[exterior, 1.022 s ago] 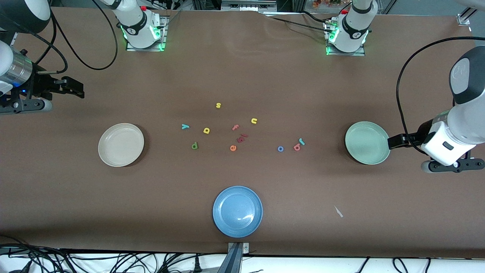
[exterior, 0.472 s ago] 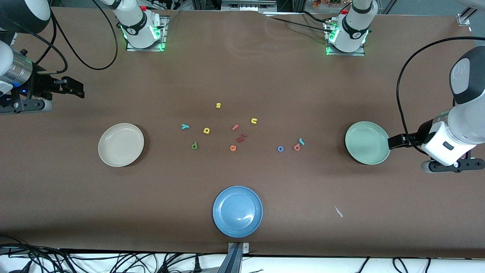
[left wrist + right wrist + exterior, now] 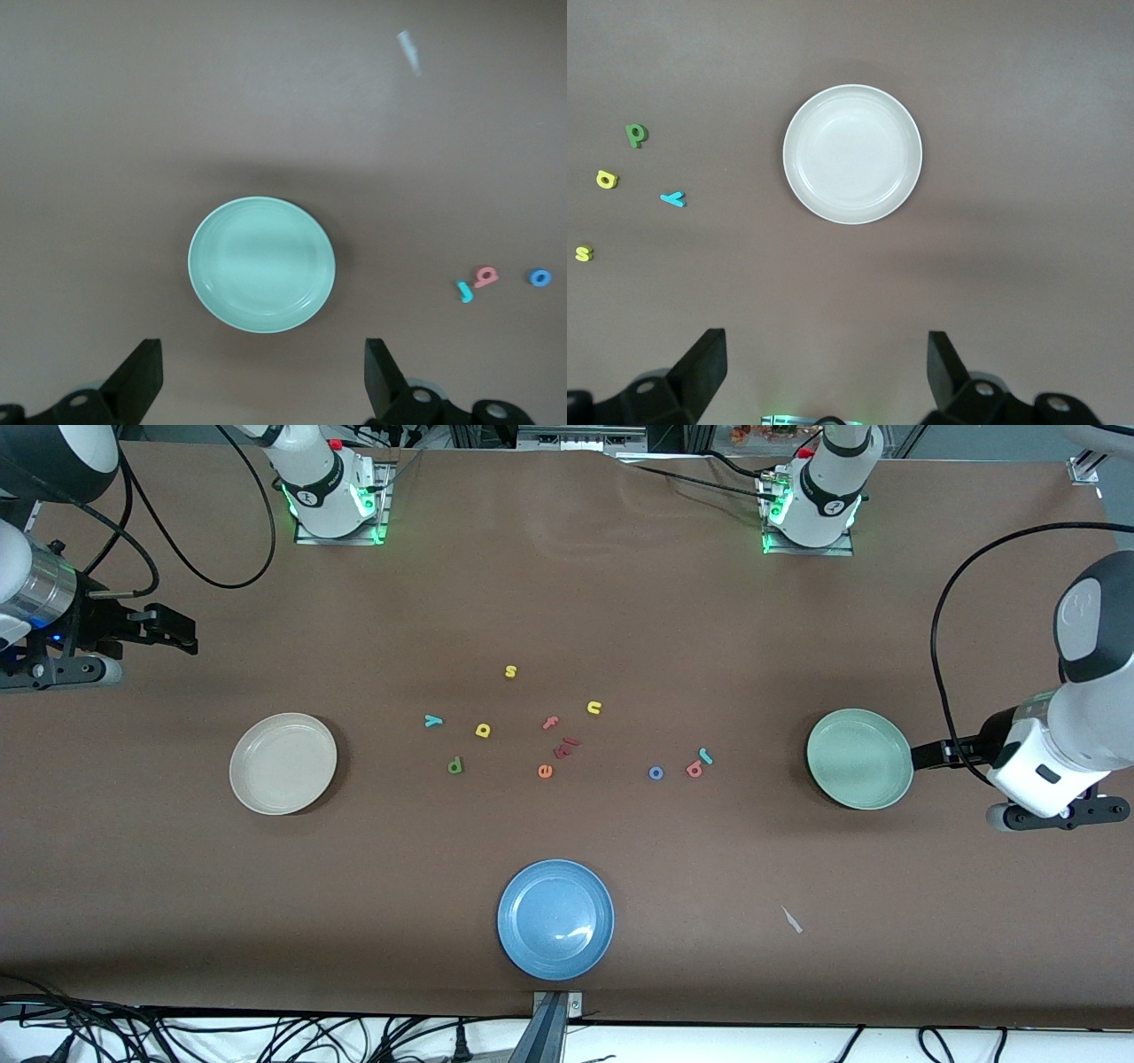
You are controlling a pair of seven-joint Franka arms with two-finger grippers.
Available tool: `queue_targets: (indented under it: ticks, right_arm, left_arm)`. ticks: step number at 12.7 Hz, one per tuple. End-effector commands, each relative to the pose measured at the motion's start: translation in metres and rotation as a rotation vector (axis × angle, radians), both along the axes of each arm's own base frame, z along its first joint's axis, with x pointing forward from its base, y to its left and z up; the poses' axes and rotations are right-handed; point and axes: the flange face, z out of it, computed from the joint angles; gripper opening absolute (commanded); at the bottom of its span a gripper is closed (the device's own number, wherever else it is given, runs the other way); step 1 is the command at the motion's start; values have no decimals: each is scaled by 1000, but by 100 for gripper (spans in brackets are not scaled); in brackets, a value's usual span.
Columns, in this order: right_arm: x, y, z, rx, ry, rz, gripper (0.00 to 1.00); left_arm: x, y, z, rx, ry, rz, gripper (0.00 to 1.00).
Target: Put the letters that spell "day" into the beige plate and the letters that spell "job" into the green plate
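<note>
On the table, beige plate (image 3: 283, 763), green plate (image 3: 858, 759), blue plate (image 3: 555, 919), all holding nothing

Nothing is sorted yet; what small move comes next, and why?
Probably the left hand, open near the green plate, should travel toward the teal j, the nearest of j, o, b. All letters lie on the table; all three plates hold nothing.

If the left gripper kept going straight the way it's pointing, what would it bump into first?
Probably the green plate. The left gripper sits open at the plate's edge, pointing across it toward the letters. Its height is hard to judge, so it might pass just over the plate.
</note>
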Motion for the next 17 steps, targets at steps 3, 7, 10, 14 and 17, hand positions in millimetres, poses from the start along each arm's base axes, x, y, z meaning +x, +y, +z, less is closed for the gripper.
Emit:
queue_targets:
  ticks: [3,7,10,14,17]
  right_arm:
    - [2,5,6,13,1,1,100]
    - [1,7,6,13,1,6,100]
    - [1,9,6,13,1,9,100]
    - [1,10,6,12,1,11,100]
    - [1,11,6,9,1,11,100]
  left_arm:
    - [-3,-21,-29,-8,77,34,100]
    - [-4,-35,-29,-36,74,20,100]
    - [-1,-29,-23,-72,45,-66,99]
    - [-2,-17,-3,-93,10,-165,98]
    - [0,-16,2,-98,-21,-192,99]
